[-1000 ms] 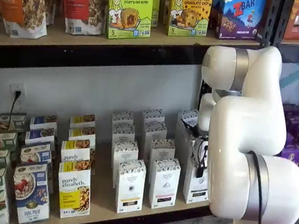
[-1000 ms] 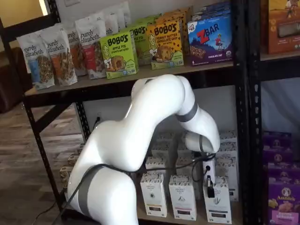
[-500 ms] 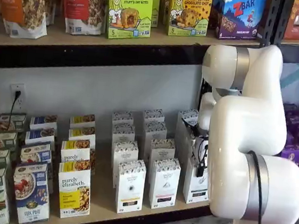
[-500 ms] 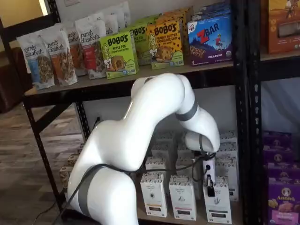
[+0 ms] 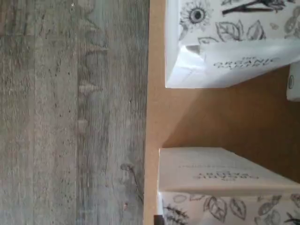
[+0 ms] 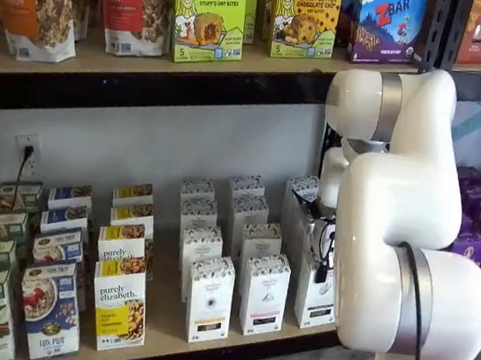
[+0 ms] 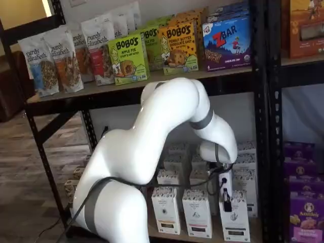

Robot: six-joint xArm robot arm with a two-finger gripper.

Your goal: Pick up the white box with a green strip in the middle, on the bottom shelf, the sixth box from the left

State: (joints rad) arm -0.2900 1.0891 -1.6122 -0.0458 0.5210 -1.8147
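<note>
Worktop (image 6: pixel 167 306) = tan wooden board, black frame along front edge. Directly on it: rows of tall white cartons (image 6: pixel 210 299) running front to back toward the right end, purely elizabeth boxes (image 6: pixel 119 305) mid-left, cereal boxes (image 6: pixel 51 308) at the left end. Front-right corner carton (image 7: pixel 234 216) sits at the front edge.
</note>
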